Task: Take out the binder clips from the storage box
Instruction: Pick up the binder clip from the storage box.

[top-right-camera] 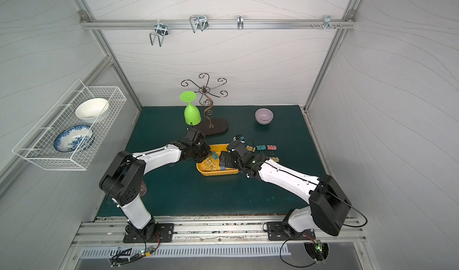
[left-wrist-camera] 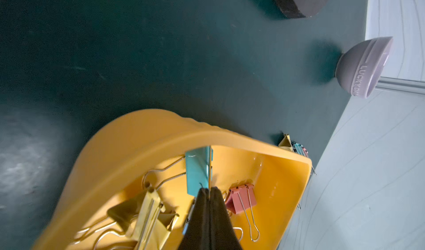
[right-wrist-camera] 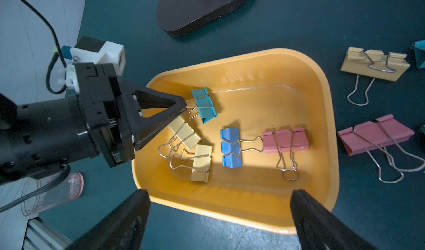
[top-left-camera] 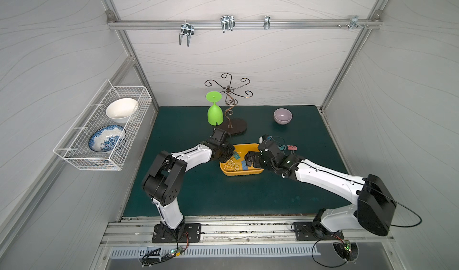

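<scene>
Teal binder clip [right-wrist-camera: 204,105]: handles seemingly pinched in left claw [right-wrist-camera: 184,109]; right claw [right-wrist-camera: 217,193] agape.

The box [right-wrist-camera: 325,122] is yellow-orange, its clips [right-wrist-camera: 231,148] teal, blue, pink and pale yellow, the surface [right-wrist-camera: 299,19] dark green, the bowl [left-wrist-camera: 363,69] lilac.

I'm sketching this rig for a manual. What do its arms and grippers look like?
The left arm and right arm have white link shells between bulky black joint housings, with thin black cables trailing from them. The left gripper and right gripper are black, with tapered, wedge-shaped fingers. A white bracket sits on the left wrist. A small green light glows on the right arm.
</scene>
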Tool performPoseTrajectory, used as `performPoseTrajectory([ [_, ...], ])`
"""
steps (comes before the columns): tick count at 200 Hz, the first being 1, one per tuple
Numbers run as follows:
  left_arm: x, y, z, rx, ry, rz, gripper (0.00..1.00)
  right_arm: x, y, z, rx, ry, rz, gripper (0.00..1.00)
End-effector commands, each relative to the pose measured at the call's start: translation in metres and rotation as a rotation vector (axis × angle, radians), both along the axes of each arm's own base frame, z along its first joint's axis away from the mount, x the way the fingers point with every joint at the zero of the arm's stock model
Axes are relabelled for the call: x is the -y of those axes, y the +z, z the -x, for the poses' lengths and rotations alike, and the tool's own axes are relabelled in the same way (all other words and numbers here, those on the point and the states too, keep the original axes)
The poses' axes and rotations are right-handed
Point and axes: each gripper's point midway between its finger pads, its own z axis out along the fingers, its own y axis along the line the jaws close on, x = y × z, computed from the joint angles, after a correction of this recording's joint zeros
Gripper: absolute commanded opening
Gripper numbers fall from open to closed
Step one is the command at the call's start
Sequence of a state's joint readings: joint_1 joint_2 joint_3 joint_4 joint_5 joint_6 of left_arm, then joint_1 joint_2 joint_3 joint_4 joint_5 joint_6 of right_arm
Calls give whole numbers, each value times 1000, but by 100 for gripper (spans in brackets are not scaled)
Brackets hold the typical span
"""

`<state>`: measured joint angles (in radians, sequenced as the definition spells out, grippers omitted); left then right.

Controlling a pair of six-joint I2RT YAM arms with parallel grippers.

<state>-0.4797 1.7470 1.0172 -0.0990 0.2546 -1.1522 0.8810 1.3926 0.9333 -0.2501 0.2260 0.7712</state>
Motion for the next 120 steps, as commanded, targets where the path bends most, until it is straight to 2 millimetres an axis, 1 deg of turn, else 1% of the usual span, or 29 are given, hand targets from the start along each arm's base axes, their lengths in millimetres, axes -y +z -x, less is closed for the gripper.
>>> performPoseTrajectory([
  [1,16,32,-17,145,-33,117,0,6,1,0,-6,-20,8,99],
  [23,22,37,-19,192,-64,165,0,7,1,0,-5,-19,6,99],
  [58,35,57,-19,268,-138,263,0,8,1,1,-3,-20,8,99],
  [78,33,69,-18,309,-137,287,0,10,2,1,3,-27,10,99],
  [92,29,76,-17,333,-124,281,0,12,5,1,13,-32,6,99],
  [107,25,77,-16,337,-118,262,0,14,8,0,26,-37,1,99],
  [114,27,79,-16,340,-130,268,0,14,9,0,31,-39,-2,99],
  [120,31,84,-15,353,-151,293,0,15,9,0,34,-41,-1,99],
])
